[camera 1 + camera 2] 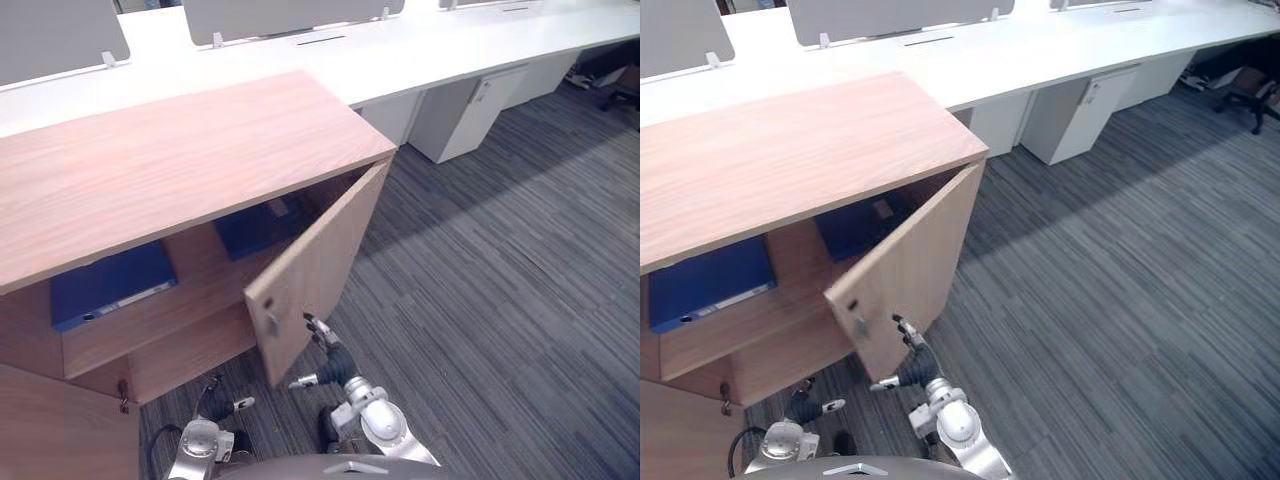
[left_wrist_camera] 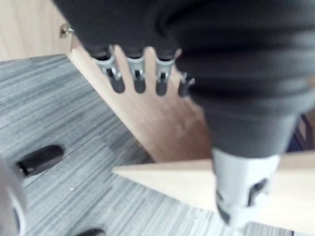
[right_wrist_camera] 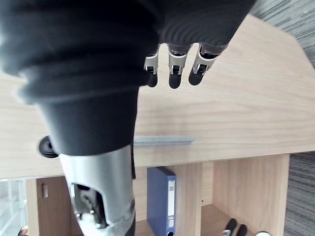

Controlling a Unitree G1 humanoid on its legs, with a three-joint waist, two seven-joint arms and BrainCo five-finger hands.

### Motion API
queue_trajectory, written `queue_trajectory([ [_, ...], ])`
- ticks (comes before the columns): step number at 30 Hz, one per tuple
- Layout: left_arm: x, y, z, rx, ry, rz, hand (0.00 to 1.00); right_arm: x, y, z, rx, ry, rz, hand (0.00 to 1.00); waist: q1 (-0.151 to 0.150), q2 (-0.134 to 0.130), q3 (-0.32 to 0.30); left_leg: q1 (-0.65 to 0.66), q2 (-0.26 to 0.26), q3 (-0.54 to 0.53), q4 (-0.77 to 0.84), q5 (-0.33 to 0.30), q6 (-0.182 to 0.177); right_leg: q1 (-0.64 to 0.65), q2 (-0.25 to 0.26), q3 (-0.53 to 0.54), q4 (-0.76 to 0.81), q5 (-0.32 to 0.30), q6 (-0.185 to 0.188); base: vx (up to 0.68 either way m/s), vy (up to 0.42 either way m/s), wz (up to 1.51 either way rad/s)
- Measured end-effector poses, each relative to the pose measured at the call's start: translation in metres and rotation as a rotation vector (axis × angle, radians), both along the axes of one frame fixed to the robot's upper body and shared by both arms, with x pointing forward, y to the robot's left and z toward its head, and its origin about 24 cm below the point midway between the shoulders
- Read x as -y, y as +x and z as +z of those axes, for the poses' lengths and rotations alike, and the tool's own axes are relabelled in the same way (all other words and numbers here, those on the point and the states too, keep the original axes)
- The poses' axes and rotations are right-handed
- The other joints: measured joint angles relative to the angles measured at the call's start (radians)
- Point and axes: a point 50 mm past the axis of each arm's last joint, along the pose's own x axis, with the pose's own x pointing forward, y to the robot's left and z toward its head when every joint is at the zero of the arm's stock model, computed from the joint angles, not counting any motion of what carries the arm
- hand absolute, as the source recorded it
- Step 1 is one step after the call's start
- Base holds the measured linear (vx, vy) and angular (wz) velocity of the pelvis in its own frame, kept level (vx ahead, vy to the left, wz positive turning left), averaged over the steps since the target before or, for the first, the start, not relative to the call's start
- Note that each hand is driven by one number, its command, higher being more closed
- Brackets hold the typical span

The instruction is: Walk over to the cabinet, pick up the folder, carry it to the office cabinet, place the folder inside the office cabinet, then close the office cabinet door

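**Left eye view.** The office cabinet (image 1: 170,160) fills the upper left of the frame. Its door (image 1: 315,270) is swung out toward lower centre, roughly half open. 2 blue folders lie on the shelf inside: the left folder (image 1: 105,287) at the frame's left edge and the second folder (image 1: 262,228) in shadow behind the door. I cannot tell which of them was the carried one. The right hand (image 1: 338,362) sits at lower centre, just beside the door's outer face and below its knob (image 1: 270,322). Its fingers are spread and it holds nothing. The left hand (image 1: 222,405) hangs low, left of centre.

**Right eye view.** The door's free edge stands well apart from the cabinet front. A white desk (image 1: 1040,50) runs along the top.

**Left wrist view.** The left hand's fingers (image 2: 138,81) are straight and apart, with nothing in them and bare wood beyond.

**Right wrist view.** The right hand's fingers (image 3: 172,69) point straight at the door's pale face. I cannot tell whether they touch it. A blue folder spine (image 3: 165,201) shows inside the cabinet.

Fetching, carrying and placing look finished, since both hands are empty and the folders are shelved. Only pushing the door shut appears to be left.
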Motion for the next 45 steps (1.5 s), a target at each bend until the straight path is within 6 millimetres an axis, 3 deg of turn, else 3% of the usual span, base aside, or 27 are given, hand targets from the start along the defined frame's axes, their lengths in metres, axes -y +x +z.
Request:
queue_trajectory([
  [6,-0.001,-0.004,-0.001,-0.013,0.005,-0.007,0.00,0.008,0.005,-0.005,0.011,-0.075,-0.018,0.00,0.007,-0.031,-0.007,-0.007,-0.050,-0.028,-0.001,-0.013,0.033,0.007,-0.049,0.002,0.005,0.000,0.008,0.05,0.102,0.16],
  [14,-0.009,-0.006,-0.001,-0.017,0.027,-0.015,0.00,0.068,0.018,-0.016,-0.015,-0.192,-0.283,0.00,0.011,-0.034,-0.008,0.001,-0.111,-0.053,-0.001,-0.037,0.070,0.028,-0.100,0.002,0.012,0.014,0.039,0.10,0.088,0.16],
  [17,-0.013,-0.007,0.000,-0.018,0.037,-0.008,0.00,0.089,0.014,-0.031,-0.090,-0.225,-0.398,0.00,0.010,-0.036,-0.008,0.011,-0.120,-0.064,0.000,-0.043,0.073,0.046,-0.109,-0.007,0.008,0.007,0.047,0.09,0.023,0.09],
  [23,-0.020,-0.004,0.002,-0.007,0.046,0.021,0.00,0.111,-0.006,-0.064,-0.268,-0.270,-0.521,0.00,0.007,-0.037,-0.008,0.019,-0.120,-0.107,-0.001,-0.046,0.070,0.074,-0.112,-0.050,0.009,-0.009,0.042,0.04,-0.016,0.19],
  [29,-0.022,-0.011,-0.002,-0.035,0.045,0.037,0.00,0.117,-0.036,-0.097,-0.475,-0.303,-0.571,0.00,0.009,-0.034,-0.009,0.023,-0.118,-0.141,-0.002,-0.040,0.073,0.090,-0.110,-0.086,0.023,-0.039,0.028,-0.04,-0.032,0.20],
  [34,-0.027,-0.017,-0.004,-0.055,0.034,0.099,0.00,0.118,-0.054,-0.112,-0.588,-0.330,-0.571,0.00,0.011,-0.035,-0.010,0.024,-0.121,-0.166,-0.002,-0.040,0.068,0.103,-0.115,-0.111,0.024,-0.048,0.036,-0.03,-0.010,0.16],
  [45,-0.023,-0.021,-0.009,-0.089,0.003,0.135,0.00,0.123,-0.061,-0.127,-0.716,-0.324,-0.617,0.00,0.008,-0.035,-0.014,0.050,-0.138,-0.220,-0.003,-0.034,0.076,0.167,-0.130,-0.175,0.005,-0.053,0.042,0.01,0.001,0.15],
])
